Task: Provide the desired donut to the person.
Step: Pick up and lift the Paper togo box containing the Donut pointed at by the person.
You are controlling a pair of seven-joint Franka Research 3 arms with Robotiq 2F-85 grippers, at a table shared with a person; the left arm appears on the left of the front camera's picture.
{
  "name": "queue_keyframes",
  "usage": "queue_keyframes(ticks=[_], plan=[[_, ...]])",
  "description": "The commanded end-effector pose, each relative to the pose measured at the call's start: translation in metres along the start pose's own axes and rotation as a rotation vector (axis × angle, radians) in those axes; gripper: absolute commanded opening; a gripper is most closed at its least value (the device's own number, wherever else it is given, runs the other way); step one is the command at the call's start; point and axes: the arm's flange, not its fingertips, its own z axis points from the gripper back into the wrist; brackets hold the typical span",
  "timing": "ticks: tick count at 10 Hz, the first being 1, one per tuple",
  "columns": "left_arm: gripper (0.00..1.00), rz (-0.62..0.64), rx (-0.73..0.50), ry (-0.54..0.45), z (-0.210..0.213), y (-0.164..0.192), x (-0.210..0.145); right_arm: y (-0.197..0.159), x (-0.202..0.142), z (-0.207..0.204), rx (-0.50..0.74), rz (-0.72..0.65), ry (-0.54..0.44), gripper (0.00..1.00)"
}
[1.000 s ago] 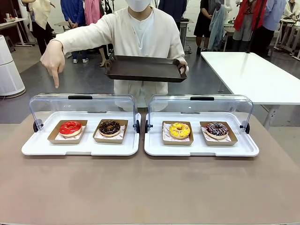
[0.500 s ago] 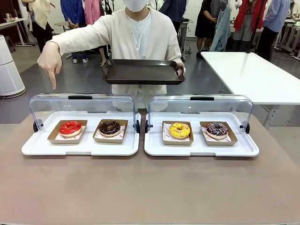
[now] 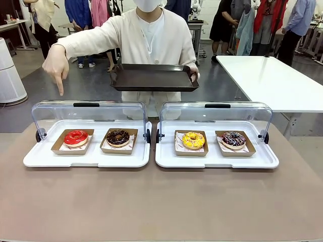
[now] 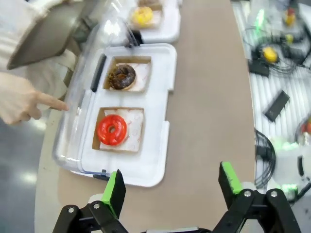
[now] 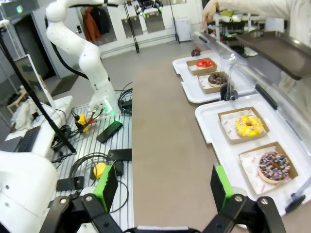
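While the person in a cream cardigan (image 3: 151,40) points one hand (image 3: 56,65) down over the far left corner of the brown surface (image 3: 161,201), the choice looks made. It is the red glazed ring donut (image 3: 75,137), which sits in a brown card holder in the white lidded display tray (image 3: 86,160) nearest the surface's left edge. The person's other hand holds a dark rectangular serving tray (image 3: 154,77). The left gripper (image 4: 172,180) and right gripper (image 5: 164,180) hang empty with fingers spread. Next, I judge, the left arm must reach under the raised clear lid and pinch the card holder.
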Motion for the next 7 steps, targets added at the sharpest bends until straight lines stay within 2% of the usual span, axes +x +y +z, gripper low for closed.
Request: queue_keyframes(ticks=[1,3,4,5,7], plan=[[1.0,-0.111,-0.093,0.235,-0.021,0.012,0.013,-0.001,0.0,0.0,0.005,0.006,-0.007,1.0],[1.0,-0.143,-0.315,0.441,-0.078,0.021,0.027,-0.001,0.0,0.0,0.005,0.006,-0.007,1.0],[1.0,-0.163,-0.371,0.534,-0.114,0.024,0.031,-0.001,0.0,0.0,0.005,0.006,-0.007,1.0],[1.0,-0.177,-0.387,0.597,-0.143,0.027,0.034,-0.001,0.0,0.0,0.005,0.006,-0.007,1.0],[1.0,-0.192,-0.389,0.648,-0.189,0.031,0.035,-0.001,0.0,0.0,0.005,0.006,-0.007,1.0]])
